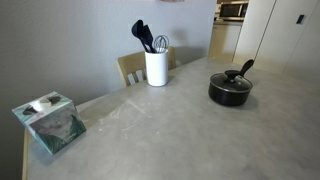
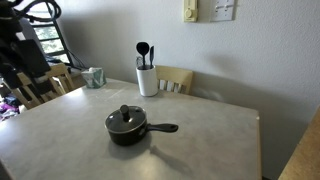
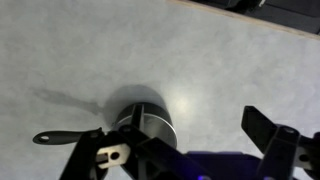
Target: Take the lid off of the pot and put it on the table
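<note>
The black pot (image 1: 230,92) stands on the light grey table (image 1: 150,135) with the glass lid (image 1: 230,79) on it, black knob up. Both exterior views show this; in the second the pot (image 2: 128,130) with the lid (image 2: 125,118) sits mid-table (image 2: 220,140), handle pointing right. In the wrist view the pot (image 3: 150,118) lies below, its handle (image 3: 60,137) to the left, partly hidden by one finger. My gripper (image 3: 185,150) is open and empty, well above the table. The pot is under its left finger. The gripper shows at the top left of the second exterior view.
A white utensil holder (image 1: 156,67) with black utensils stands at the table's back edge, and also shows in an exterior view (image 2: 147,80). A tissue box (image 1: 50,122) sits at one corner. A wooden chair (image 2: 175,80) stands behind the table by the wall.
</note>
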Motion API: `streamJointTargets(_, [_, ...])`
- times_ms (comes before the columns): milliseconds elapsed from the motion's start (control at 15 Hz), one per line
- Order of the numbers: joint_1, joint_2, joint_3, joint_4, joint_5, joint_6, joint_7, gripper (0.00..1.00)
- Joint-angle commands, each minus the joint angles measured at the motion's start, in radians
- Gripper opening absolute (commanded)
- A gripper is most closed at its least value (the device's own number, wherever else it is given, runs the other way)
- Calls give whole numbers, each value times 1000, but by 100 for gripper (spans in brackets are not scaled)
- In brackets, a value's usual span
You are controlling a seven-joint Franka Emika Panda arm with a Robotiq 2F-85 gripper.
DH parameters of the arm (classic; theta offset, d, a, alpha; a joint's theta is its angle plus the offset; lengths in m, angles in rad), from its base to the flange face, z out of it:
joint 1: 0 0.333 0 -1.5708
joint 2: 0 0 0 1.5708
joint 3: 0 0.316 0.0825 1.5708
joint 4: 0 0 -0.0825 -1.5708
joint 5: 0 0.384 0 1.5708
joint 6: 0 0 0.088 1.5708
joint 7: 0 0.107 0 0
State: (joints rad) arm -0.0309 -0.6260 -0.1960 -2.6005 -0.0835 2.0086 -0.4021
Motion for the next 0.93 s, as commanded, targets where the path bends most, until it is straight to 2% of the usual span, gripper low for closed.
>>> streamJointTargets(0, [19,213,-65,161,-66,-1,-202,100])
streamJointTargets(133, [36,323,-94,246,-47,6,-334,100])
streamJointTargets(333, [44,477,-110,370,42,-6,-548,100])
streamJointTargets(400, [0,353,-64,267,8,5,-439,100])
streamJointTargets(600, [-5,468,-55,349,36,4,-518,100])
streamJointTargets(867, [-14,490,-58,348,32,24,-531,100])
